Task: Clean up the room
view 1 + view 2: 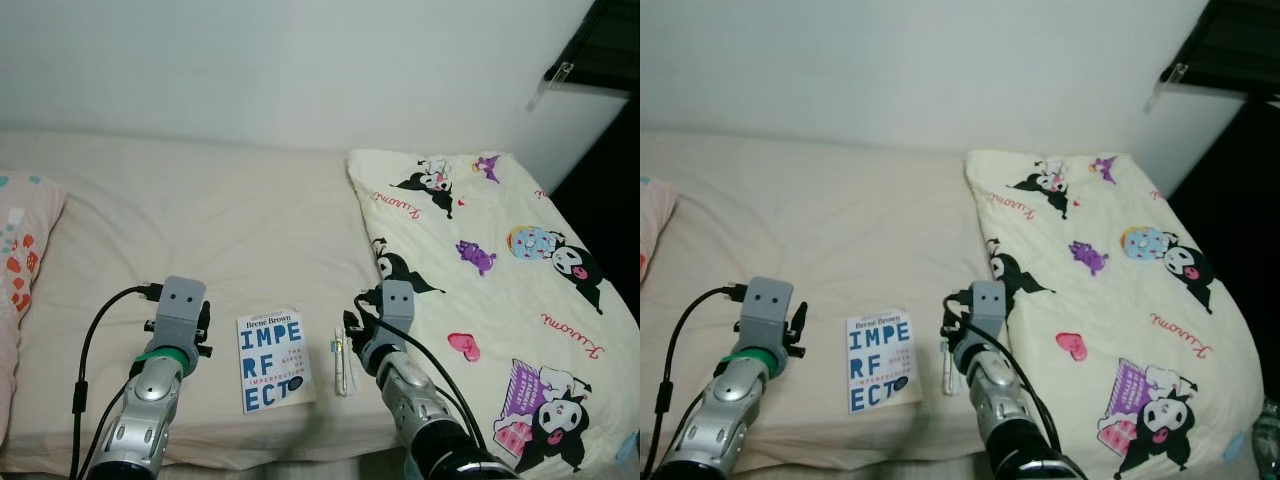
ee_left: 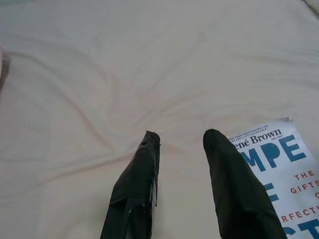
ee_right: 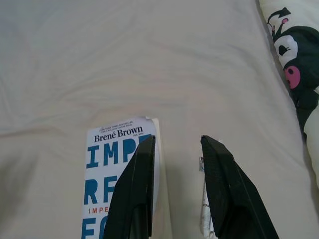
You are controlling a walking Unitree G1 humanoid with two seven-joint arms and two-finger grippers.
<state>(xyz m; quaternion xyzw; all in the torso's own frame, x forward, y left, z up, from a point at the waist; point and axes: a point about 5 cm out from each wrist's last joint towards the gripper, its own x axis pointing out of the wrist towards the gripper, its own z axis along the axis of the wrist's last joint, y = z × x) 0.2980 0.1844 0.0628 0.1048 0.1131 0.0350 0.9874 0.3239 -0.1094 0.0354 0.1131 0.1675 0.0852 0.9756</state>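
Bed | both grippers parted, flanking book

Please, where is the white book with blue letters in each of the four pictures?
Left eye view: book low centre, on the bed, between both arms.
Right eye view: book low, left of centre.
Left wrist view: lower right corner.
Right wrist view: lower left.
Shared landmark: the small white packet beside the book.
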